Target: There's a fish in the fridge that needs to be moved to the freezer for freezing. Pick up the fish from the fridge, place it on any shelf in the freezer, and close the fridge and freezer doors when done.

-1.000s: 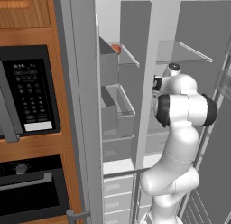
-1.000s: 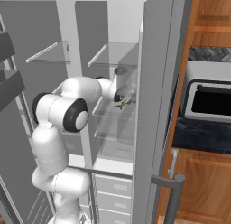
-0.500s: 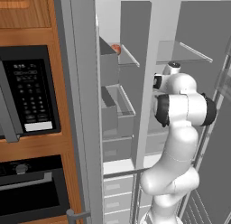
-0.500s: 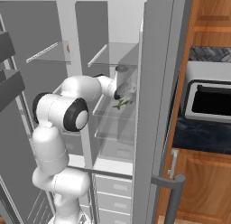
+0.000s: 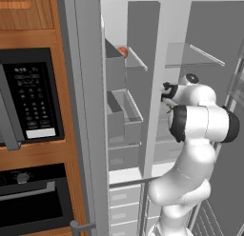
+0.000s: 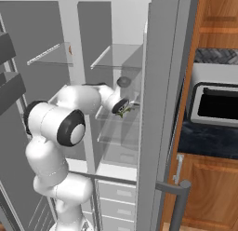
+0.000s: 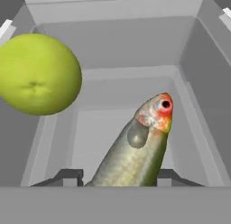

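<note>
The fish [image 7: 135, 151], grey-green with a red-orange head, lies head away from me on a glass shelf of the fridge [image 5: 190, 56]. In the hand view my gripper [image 7: 119, 175] has its two dark finger tips against both sides of the fish's body, shut on it. From the right base view the gripper [image 6: 122, 106] reaches into the fridge's middle shelf, where a bit of the fish [image 6: 125, 112] pokes out. The freezer [image 5: 124, 111], with grey bins, is the narrower section to the left. Both doors stand open: the freezer door [image 5: 83, 111] and the fridge door [image 6: 162, 109].
A green round fruit [image 7: 38, 74] sits on the same shelf, left of the fish. A red item [image 5: 123, 51] lies on the freezer's top shelf. The black wall oven [image 5: 28, 102] is left of the unit. A dark counter [image 6: 209, 137] lies past the fridge door.
The jaws have closed in from wide open onto the fish. The arm has drawn back toward its base.
</note>
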Available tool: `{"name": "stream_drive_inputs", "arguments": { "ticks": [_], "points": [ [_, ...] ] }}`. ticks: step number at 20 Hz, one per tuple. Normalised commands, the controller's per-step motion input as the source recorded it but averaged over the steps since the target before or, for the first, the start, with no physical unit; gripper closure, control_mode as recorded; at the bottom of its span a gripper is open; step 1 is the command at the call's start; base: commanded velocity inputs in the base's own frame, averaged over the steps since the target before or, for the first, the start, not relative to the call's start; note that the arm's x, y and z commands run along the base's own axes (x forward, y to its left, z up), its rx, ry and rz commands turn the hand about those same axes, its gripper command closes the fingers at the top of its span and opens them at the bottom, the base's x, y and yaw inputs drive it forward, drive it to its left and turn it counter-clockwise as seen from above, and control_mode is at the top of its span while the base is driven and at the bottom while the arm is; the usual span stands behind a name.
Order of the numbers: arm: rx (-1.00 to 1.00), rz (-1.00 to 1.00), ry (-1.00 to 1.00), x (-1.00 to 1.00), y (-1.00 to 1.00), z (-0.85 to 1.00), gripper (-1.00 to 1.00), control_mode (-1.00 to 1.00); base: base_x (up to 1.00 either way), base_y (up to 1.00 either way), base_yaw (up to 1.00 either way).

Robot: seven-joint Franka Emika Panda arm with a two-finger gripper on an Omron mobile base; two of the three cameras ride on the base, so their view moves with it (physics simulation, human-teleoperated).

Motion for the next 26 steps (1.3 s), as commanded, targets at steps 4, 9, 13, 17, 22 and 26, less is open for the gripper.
{"name": "stream_drive_inputs", "arguments": {
  "ticks": [4,9,13,17,22,26],
  "points": [
    [0.00,-0.01,-0.02,-0.76,0.09,0.37,1.00,-1.00,0.00,0.00,0.00],
    [-0.09,-0.01,0.15,-0.86,0.09,0.68,1.00,-1.00,0.00,0.00,0.00],
    [-0.09,0.00,0.11,-1.00,0.44,0.48,1.00,-1.00,0.00,0.00,0.00],
    [-0.04,0.03,0.01,-1.00,0.45,0.50,1.00,-1.00,0.00,0.00,0.00],
    [0.00,0.08,0.00,-0.98,0.43,0.67,1.00,-1.00,0.00,0.00,0.00],
    [0.00,0.20,0.00,-0.76,0.45,0.72,1.00,-1.00,0.00,0.00,0.00]
  ]
}}
